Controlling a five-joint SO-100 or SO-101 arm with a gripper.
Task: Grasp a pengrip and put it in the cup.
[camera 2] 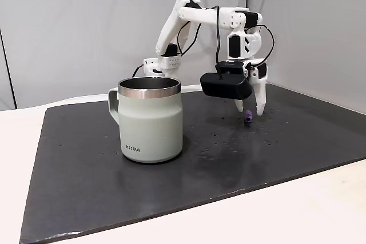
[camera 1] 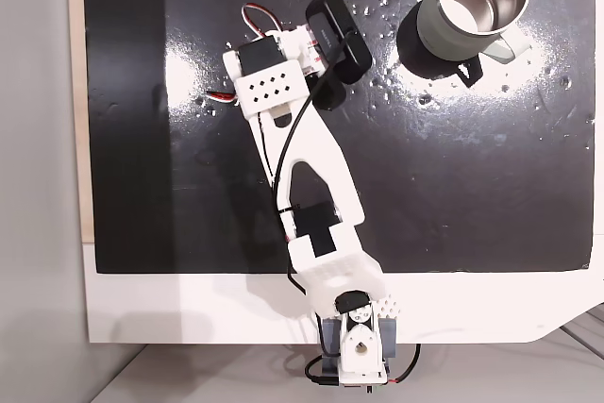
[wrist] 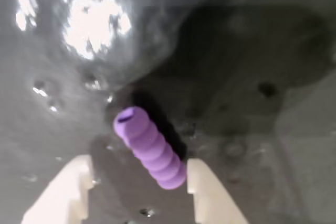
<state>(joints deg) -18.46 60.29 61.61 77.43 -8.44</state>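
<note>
The lilac ribbed pengrip (wrist: pixel 149 148) lies on the black mat, tilted, between the white fingertips of my open gripper (wrist: pixel 140 165). Its near end is close to the right finger (wrist: pixel 207 190). In a fixed view from the side, the gripper (camera 2: pixel 250 110) points down with its tips just above the mat, and the pengrip (camera 2: pixel 249 119) sits right below them. The cup (camera 2: pixel 151 121), pale grey-green with a steel inside and a side handle, stands upright well to the left and nearer that camera. From above, the cup (camera 1: pixel 472 7) is at the top right and looks empty.
The black mat (camera 1: pixel 472 186) covers most of the white table and is shiny, with small wet-looking specks. The white arm (camera 1: pixel 311 158) reaches from its base (camera 1: pixel 354 346) at the bottom edge. Its wrist hides the fingers from above.
</note>
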